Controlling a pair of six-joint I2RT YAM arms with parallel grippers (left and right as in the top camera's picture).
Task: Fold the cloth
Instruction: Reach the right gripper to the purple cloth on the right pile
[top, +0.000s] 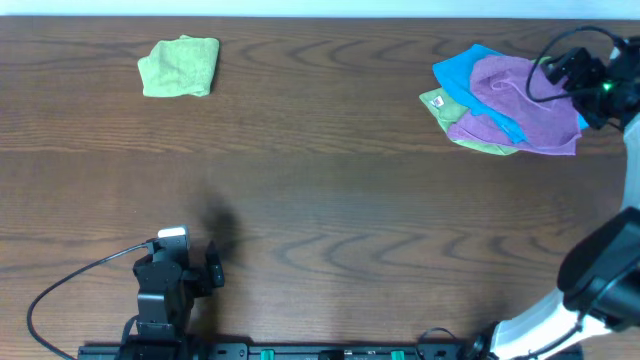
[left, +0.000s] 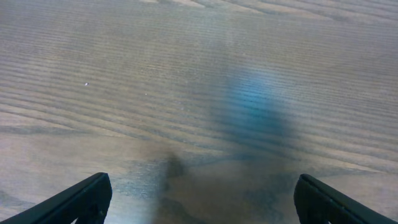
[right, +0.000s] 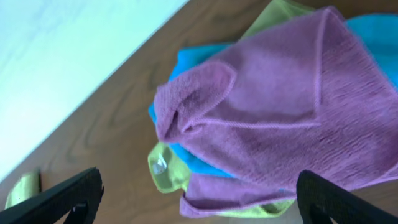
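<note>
cloth (top: 535, 115) lies crumpled near far table (top: 330, 190) edge.

We saw a dark brown wood-grain table (top: 320, 200) filling almost the whole overhead view. Along its far edge ran a thin pale strip (top: 300, 8); wall or floor, we could not tell. The light was soft and even, leaving a faint bluish sheen (left: 255, 106) on the near-left tabletop.
</note>
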